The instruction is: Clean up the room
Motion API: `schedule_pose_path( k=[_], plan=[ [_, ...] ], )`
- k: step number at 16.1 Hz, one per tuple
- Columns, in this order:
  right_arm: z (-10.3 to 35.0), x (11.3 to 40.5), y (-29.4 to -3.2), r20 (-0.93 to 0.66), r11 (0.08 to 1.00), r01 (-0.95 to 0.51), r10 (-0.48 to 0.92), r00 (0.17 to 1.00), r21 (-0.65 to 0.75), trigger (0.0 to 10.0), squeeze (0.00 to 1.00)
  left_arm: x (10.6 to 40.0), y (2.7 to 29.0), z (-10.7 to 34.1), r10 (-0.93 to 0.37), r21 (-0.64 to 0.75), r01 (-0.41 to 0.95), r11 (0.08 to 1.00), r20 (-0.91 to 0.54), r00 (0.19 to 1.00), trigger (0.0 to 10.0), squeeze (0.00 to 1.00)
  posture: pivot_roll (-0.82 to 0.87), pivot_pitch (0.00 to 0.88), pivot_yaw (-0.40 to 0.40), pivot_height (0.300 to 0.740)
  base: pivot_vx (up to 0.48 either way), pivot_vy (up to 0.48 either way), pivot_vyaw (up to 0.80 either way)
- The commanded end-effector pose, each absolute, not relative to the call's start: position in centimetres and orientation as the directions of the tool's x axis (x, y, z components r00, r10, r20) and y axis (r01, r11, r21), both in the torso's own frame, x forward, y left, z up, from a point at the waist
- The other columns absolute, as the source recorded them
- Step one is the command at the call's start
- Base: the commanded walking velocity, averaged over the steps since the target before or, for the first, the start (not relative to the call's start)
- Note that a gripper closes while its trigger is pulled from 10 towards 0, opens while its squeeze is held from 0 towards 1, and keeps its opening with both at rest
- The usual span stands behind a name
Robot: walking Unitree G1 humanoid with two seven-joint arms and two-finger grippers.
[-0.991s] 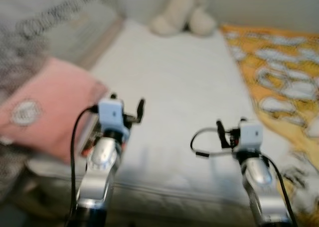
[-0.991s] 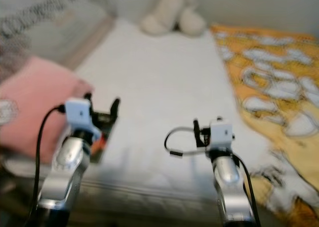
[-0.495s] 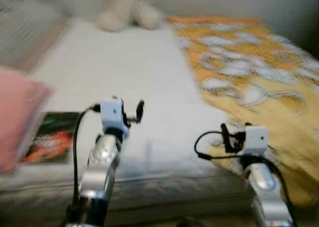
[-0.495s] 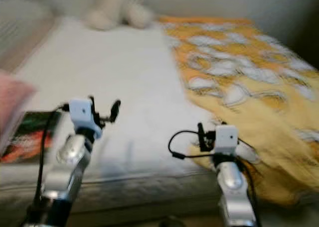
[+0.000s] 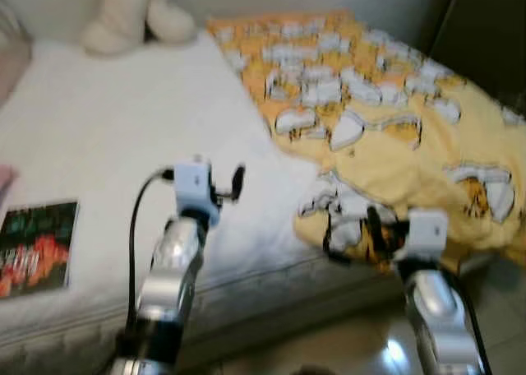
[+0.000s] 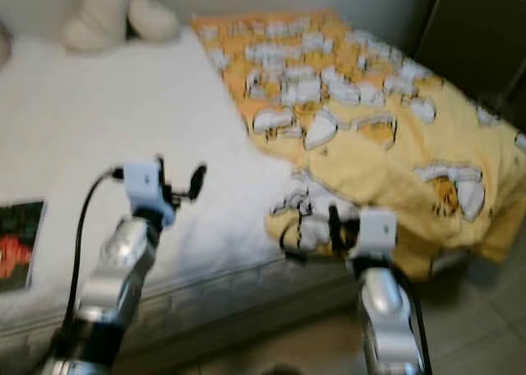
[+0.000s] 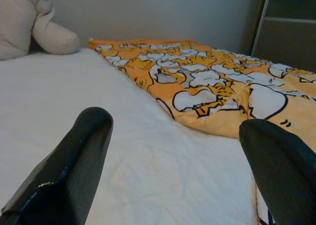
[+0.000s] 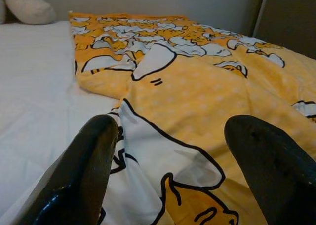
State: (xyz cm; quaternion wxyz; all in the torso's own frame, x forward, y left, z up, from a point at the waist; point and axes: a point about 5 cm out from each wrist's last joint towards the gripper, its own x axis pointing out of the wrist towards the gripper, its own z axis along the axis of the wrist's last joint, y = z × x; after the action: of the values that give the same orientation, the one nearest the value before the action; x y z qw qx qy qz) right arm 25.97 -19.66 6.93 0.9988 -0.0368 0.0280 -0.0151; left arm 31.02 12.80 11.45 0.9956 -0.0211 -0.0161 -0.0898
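We face bed (image 5: 123, 128), both end effectors spread, empty; right end effector (image 8: 173, 161) over yellow blanket (image 5: 386, 136). Next: grab blanket edge.

I see a bed (image 5: 123, 128) covered by a plain white sheet, smooth apart from faint creases. Its front edge (image 5: 246, 280) shows a stitched seam running along the side of the mattress. At the far end a cream plush toy (image 5: 123, 17) sits on the sheet against the pale grey wall (image 7: 173, 13); in my left wrist view its rounded limb (image 7: 52, 37) rests right on the white surface. Beyond the bed's far right corner stands a dark cabinet (image 5: 485, 38), with a lighter vertical edge (image 7: 262, 18) along its near side. Below the mattress I make out glossy beige floor (image 5: 329, 342), blurred.
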Motion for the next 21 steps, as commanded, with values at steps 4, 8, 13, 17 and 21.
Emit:
schedule_pose_path(
  k=[4,8,13,17,21],
  plan=[
    [7.23,26.12,-19.36,-0.037,0.995,0.017,-0.021,0.999,-0.098,10.0,0.00,31.27,13.15,11.51,-0.166,-0.023,0.167,0.986,0.033,0.986,10.0,0.00,-0.07,0.000,-0.012,0.710,0.000,0.000,-0.30],
    [7.54,26.44,-19.41,-0.028,0.996,0.015,-0.018,0.999,-0.086,10.0,0.02,31.24,12.79,11.76,-0.199,-0.012,0.200,0.980,0.052,0.979,10.0,0.00,-0.07,0.000,-0.015,0.710,0.000,0.000,-0.38],
    [7.55,26.52,-19.55,-0.029,0.994,0.028,-0.032,0.999,-0.103,10.0,0.14,31.24,12.50,11.68,-0.213,-0.011,0.213,0.977,0.049,0.976,10.0,0.00,-0.07,0.000,-0.013,0.734,0.000,0.000,-0.38],
    [7.50,26.54,-19.32,-0.027,0.993,0.011,-0.014,1.000,-0.118,10.0,0.15,31.27,12.35,11.59,-0.219,-0.007,0.219,0.976,0.046,0.975,10.0,0.00,-0.07,0.000,-0.009,0.734,0.000,0.000,-0.56],
    [7.49,26.63,-19.37,-0.029,0.991,0.009,-0.013,1.000,-0.136,10.0,0.13,31.41,12.38,11.54,-0.217,0.015,0.217,0.976,0.037,0.975,10.0,0.00,-0.07,0.000,-0.004,0.734,0.000,0.000,0.00]
  ],
)
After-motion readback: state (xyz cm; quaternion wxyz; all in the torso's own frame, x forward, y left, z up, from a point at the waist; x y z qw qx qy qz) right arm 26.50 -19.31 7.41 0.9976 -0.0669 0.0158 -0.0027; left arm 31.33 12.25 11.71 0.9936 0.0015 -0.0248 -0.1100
